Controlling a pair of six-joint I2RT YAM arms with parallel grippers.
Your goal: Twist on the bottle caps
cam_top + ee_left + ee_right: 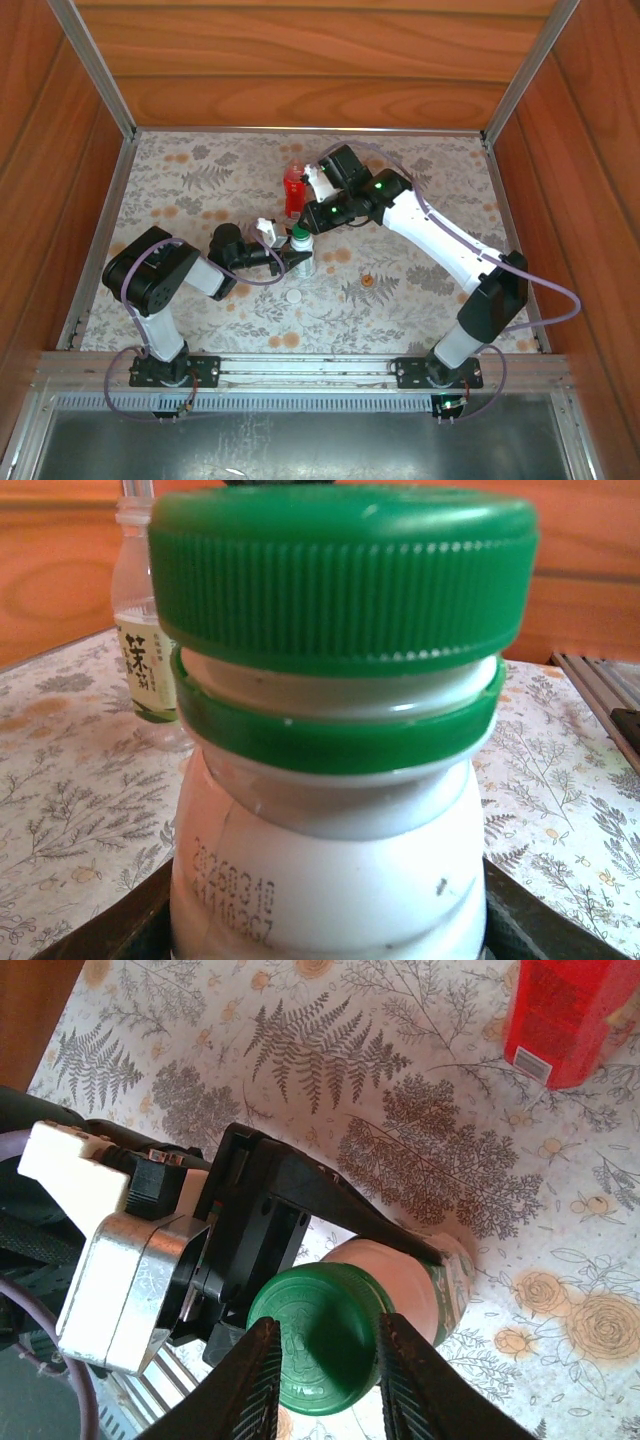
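- Left gripper (298, 262): fingers pinching the body of the short bottle (330, 880), upright on the patterned cloth (400, 1090) mid-table.
- Green cap (340, 580) sits on that bottle's neck. A band of white neck shows between the cap and the green ring below it.
- Right gripper (322, 1325): over the green cap, fingers narrowed with a gap, one on each side of the cap in the right wrist view. Can't tell if the pads touch it; the cap's ribbed side looks bare in the left wrist view.
- Writing on the short bottle: two-line printed code, first line starts "2026", rest too blurred.
- Clear bottle (140, 650) behind it, uncapped, white-green label with a "茉" character.
- Red bottle (570, 1015) just beyond, apart; label print unreadable.
- White cap (293, 296) loose on the cloth, near side of the held bottle.
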